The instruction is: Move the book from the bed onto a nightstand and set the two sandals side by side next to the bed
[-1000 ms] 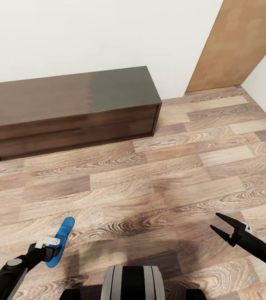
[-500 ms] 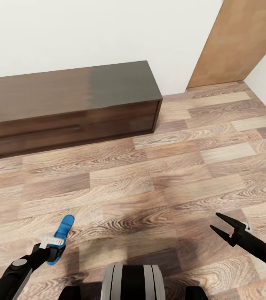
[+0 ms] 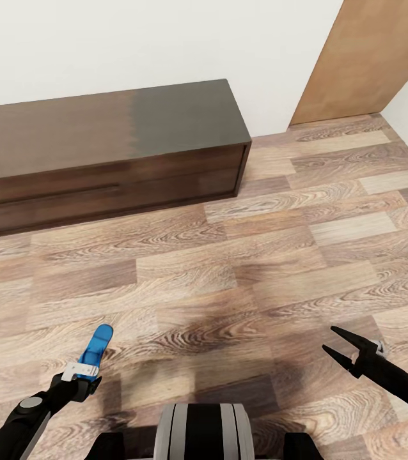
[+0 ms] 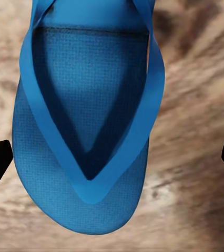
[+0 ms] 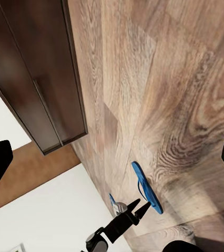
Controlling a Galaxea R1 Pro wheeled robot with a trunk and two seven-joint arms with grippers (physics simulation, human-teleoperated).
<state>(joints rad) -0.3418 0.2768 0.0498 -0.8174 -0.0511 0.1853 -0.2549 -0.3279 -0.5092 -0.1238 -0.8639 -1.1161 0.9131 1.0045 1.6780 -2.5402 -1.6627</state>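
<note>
Head view: left gripper (image 3: 87, 373) open over a blue sandal (image 3: 95, 350) that sticks out forward past its fingertips, lying on the wood-plank floor (image 3: 229, 275). Right gripper (image 3: 337, 345) empty, jaws spread, well apart from the sandal on the other side. Long dark cabinet (image 3: 108, 160) against the wall far ahead of both grippers; left wrist view has the sandal's (image 4: 88, 121) strap side between the fingertips.
</note>
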